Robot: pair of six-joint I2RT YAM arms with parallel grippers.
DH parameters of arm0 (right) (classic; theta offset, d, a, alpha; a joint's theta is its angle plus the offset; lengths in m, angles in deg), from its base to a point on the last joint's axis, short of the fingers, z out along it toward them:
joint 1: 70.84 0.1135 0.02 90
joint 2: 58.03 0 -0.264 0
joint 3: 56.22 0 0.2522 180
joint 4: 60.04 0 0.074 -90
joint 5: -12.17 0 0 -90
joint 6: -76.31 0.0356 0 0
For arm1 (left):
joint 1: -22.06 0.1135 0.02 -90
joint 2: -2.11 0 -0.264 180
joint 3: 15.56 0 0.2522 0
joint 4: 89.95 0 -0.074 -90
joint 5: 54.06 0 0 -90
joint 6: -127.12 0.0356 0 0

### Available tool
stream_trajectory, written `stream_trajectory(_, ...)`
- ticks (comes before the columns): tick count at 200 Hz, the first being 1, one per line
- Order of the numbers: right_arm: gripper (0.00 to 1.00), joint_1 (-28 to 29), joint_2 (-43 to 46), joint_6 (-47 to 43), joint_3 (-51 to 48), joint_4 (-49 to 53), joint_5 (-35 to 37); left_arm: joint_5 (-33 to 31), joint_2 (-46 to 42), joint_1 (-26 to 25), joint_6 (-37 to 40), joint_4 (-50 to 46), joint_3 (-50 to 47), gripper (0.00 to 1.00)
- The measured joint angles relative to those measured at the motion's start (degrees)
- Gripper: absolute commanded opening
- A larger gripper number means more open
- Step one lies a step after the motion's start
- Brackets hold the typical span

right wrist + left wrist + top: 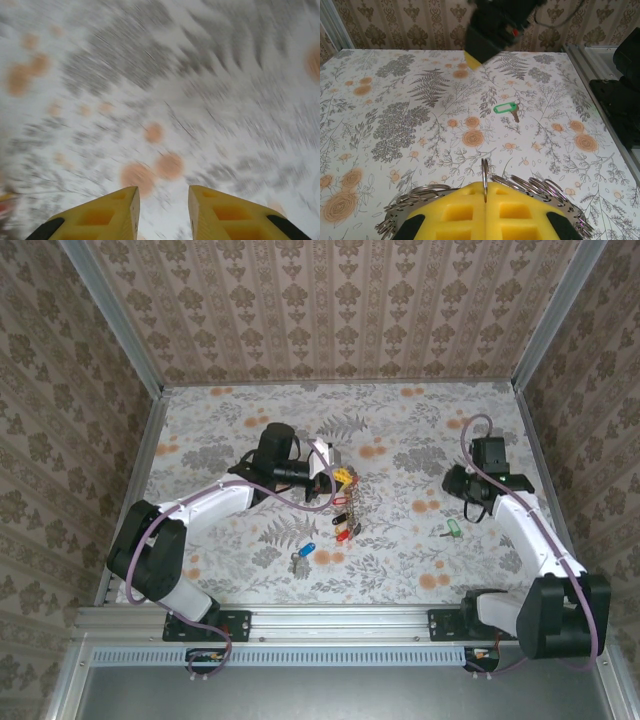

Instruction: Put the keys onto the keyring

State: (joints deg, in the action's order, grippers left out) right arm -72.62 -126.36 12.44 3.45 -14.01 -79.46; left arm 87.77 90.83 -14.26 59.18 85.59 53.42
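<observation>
The keyring [484, 170] is a thin wire ring standing on edge, and my left gripper [485, 187] is shut on it, with several smaller split rings fanned out to both sides. From above, red, black and yellow key heads hang from the keyring [347, 510] below my left gripper [338, 478] at mid-table. A green-headed key [506, 107] lies flat on the table, and from above this green-headed key [452, 529] sits just below my right gripper [460, 490]. A blue-headed key [300, 552] lies nearer the front. My right gripper [163, 200] is open with nothing between its fingers, and its view is motion-blurred.
The table [400, 420] has a flowered cloth and patterned walls on three sides. A metal rail [340, 620] runs along the near edge. The right arm's dark body [495, 25] hangs above the green-headed key in the left wrist view.
</observation>
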Motion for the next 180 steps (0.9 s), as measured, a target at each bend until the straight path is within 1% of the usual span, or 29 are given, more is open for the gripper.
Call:
stream_trajectory(33, 0.34, 0.07, -1.66, 6.21, -3.87, 4.44, 2.32, -0.35, -0.63, 0.09, -0.04, 0.15, -1.03, 0.00)
stream_trajectory(68, 0.34, 0.07, -1.86, 10.19, -7.37, 4.87, 6.16, -0.46, -1.60, 0.61, -0.11, 0.28, -1.68, 0.00)
stream_trajectory(100, 0.33, 0.04, -2.91, 10.58, -8.74, 4.66, 7.26, -0.46, -2.45, 1.27, -0.31, 0.55, -2.25, 0.00)
stream_trajectory(138, 0.30, -0.02, -8.31, 10.12, -8.74, 3.72, 7.17, -0.44, -3.50, 1.51, -0.46, 0.55, -2.62, 0.00)
stream_trajectory(162, 0.27, -0.09, -9.18, 9.84, -8.63, 3.54, 6.80, -0.44, -3.76, 1.55, -0.46, 0.57, -2.67, 0.00)
stream_trajectory(180, 0.22, -0.11, -9.18, 9.73, -8.59, 3.52, 6.78, -0.44, -3.76, 1.55, -0.44, 0.55, -2.69, 0.00)
